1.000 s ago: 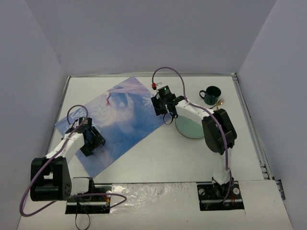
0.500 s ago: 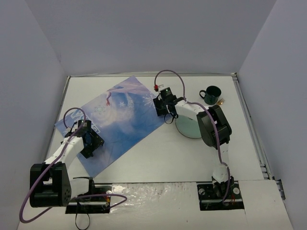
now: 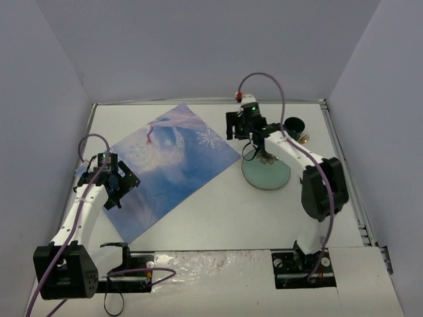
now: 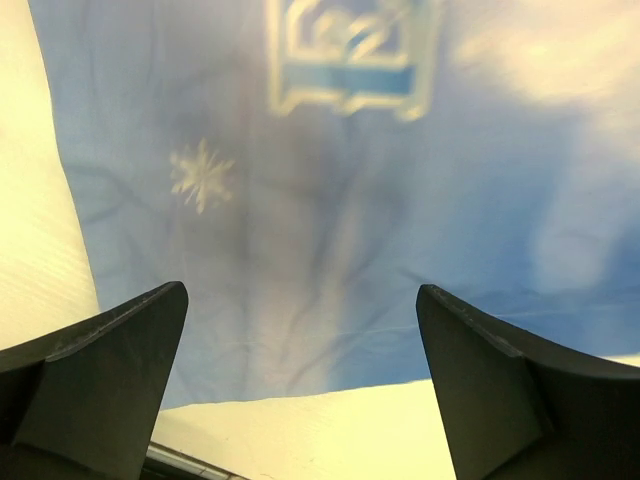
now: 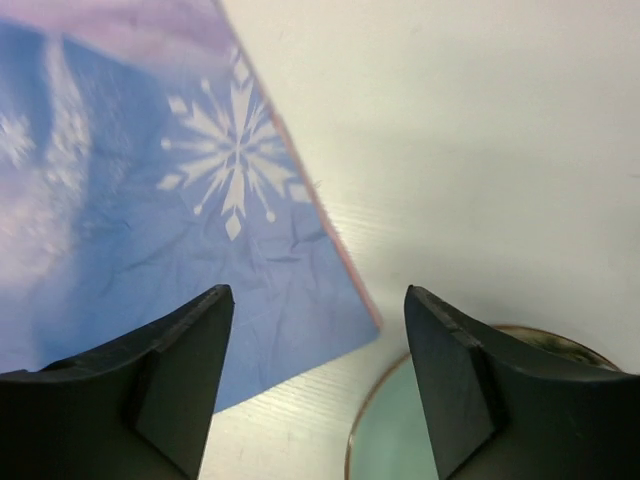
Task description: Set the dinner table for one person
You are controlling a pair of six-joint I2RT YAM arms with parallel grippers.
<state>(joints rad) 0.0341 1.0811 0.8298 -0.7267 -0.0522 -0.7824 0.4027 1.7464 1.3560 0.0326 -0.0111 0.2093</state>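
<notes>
My left black two-finger gripper is hanging with jaws spread wide; my right black two-finger gripper is hanging parted, gripping nothing.

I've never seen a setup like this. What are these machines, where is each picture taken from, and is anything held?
These are two robot arms bolted at the near edge of the table, each ending in a two-finger gripper. The wide picture looks down from above; the other two come from wrist cameras, so the dark wedges are each gripper's own fingers. On the table lie a blue placemat, a pale plate and a dark mug. The left gripper hangs over the placemat, the right gripper over its corner beside the plate. Both are open and hold nothing.
</notes>
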